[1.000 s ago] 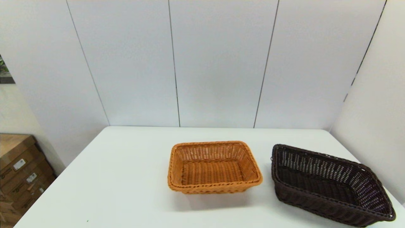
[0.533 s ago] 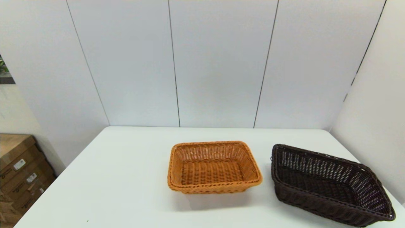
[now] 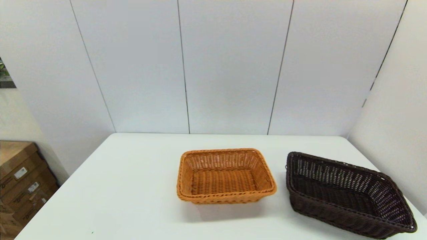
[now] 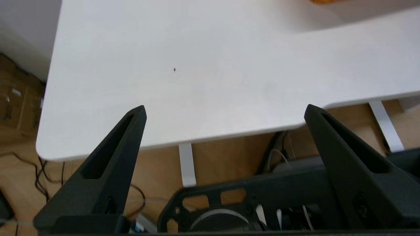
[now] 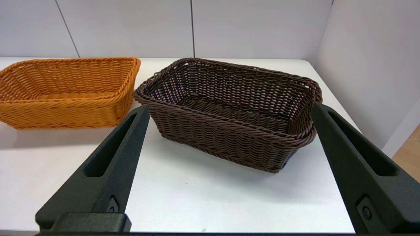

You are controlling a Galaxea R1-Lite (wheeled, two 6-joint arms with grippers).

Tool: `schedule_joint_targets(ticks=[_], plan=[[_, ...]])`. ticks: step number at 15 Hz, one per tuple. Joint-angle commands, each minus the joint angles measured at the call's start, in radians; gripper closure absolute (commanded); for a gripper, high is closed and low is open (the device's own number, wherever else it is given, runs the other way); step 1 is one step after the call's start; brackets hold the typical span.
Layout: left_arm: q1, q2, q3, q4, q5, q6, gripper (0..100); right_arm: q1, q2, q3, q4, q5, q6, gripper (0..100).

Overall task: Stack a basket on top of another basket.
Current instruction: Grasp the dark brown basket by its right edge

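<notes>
- The head view is showing only the white desk and the two baskets; neither arm is appearing in it.
- The orange-tan basket is sitting upright at the middle of the desk, and the dark brown basket is sitting at its 3 o'clock, near it but apart, turned at an angle toward the desk's right edge.
- The right wrist view is adding what the head view is lacking: the right gripper is hovering at the near side of the desk, facing the dark brown basket's long side, with the orange-tan basket at that basket's 9 o'clock.
- Its fingers are standing spread wide, holding nothing and touching nothing.
- The left wrist view is showing the left gripper hanging off the desk's near edge, over the robot's own base, fingers likewise spread wide and empty.
- Stacked cardboard boxes are sitting on the floor at the desk's 9 o'clock.
- Compared with the head pictures from half a second and a second ago, both baskets are lying exactly where they were.
</notes>
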Motion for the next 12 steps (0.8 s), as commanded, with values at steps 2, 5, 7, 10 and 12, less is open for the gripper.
schedule_joint_targets(ticks=[2,5,7,10,12], plan=[[0.005,-0.083,0.175,-0.309,0.017,-0.001,0,0.000,0.000,0.001,0.000,0.000,0.000,0],[0.004,-0.083,0.274,-0.493,0.057,-0.009,0,0.000,0.000,0.001,0.000,0.000,0.000,0],[0.004,-0.092,0.314,-0.545,0.094,-0.011,0,0.000,0.000,0.000,0.000,0.000,0.000,0],[0.001,-0.175,0.330,-0.551,0.104,-0.021,0,0.000,0.000,0.001,0.000,0.000,0.000,0],[-0.004,-0.255,0.330,-0.551,0.106,-0.023,0,0.000,0.000,0.001,0.000,0.000,0.000,0]])
